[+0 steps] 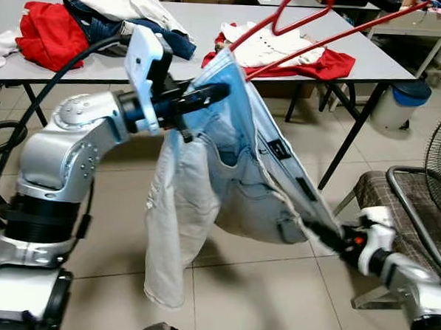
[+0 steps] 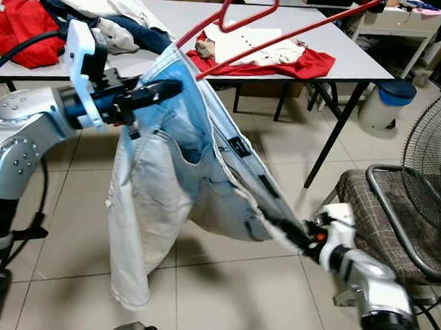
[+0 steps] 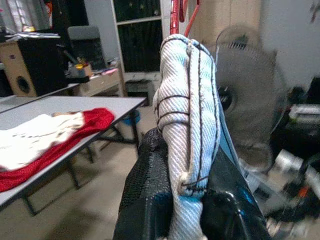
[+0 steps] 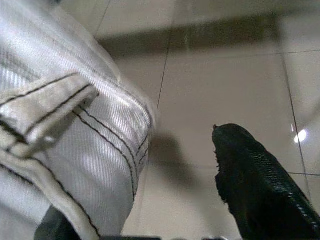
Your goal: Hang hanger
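A pair of pale blue jeans [image 1: 227, 173] hangs in the air between the two grippers, above the tiled floor [image 1: 258, 293] and in front of a grey table [image 1: 212, 39]. The waistband runs as a slanted line, high at the robot's left and low at its right, so the long axis of the stretched top edge tilts down toward the right arm. One leg [image 1: 174, 229] droops straight down from below the left gripper.

A red hanger [image 1: 309, 33] sticks out of the upper end of the jeans. Its arms run up and away to the right over the table, and its hook [image 2: 247, 7] curls at the top, near the frame edge.

The left gripper [image 1: 209, 96] is raised at chest height, fingers [image 3: 150, 200] closed on a bunched fold of the waistband, which stands up between them in the wrist view.

The right gripper [image 1: 322, 233] is low, at the bottom end of the waistband. The eye views show its tips at the waistband. In the wrist view one finger [image 4: 260, 185] stands apart from the cloth with floor in between, so the jaws look partly open, and I cannot tell whether they grip the fabric.

Clothes [image 1: 57, 27] lie on the table, red and white among them. A fan [image 2: 431, 169] and a chair [image 2: 384, 210] stand at the right.
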